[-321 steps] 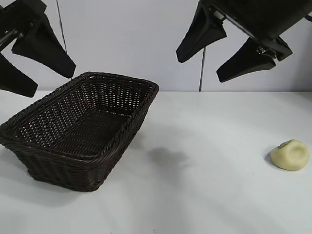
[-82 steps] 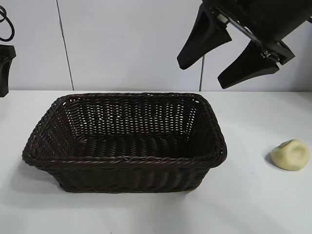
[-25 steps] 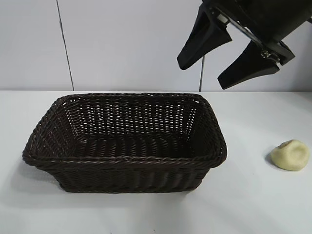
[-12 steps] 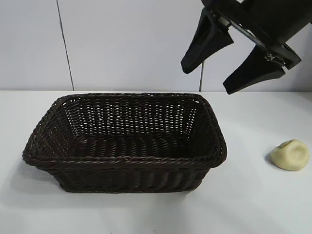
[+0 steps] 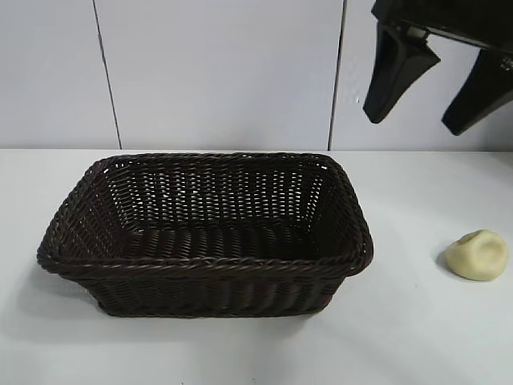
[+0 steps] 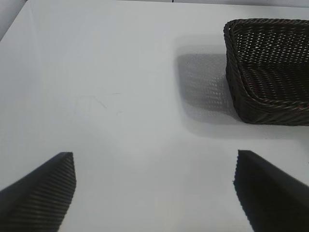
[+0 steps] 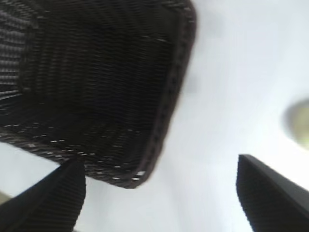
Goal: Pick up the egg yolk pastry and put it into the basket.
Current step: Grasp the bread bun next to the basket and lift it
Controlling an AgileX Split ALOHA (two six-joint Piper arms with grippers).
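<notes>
Two spread grippers: we are hanging the right gripper (image 5: 433, 92) empty above and left of the pastry (image 5: 478, 255), lying on the surface (image 5: 401, 337) right of the basket (image 5: 204, 269), while our left gripper (image 6: 154, 188) is idling.

White table (image 5: 240, 353) before a pale panelled wall (image 5: 216, 72).
</notes>
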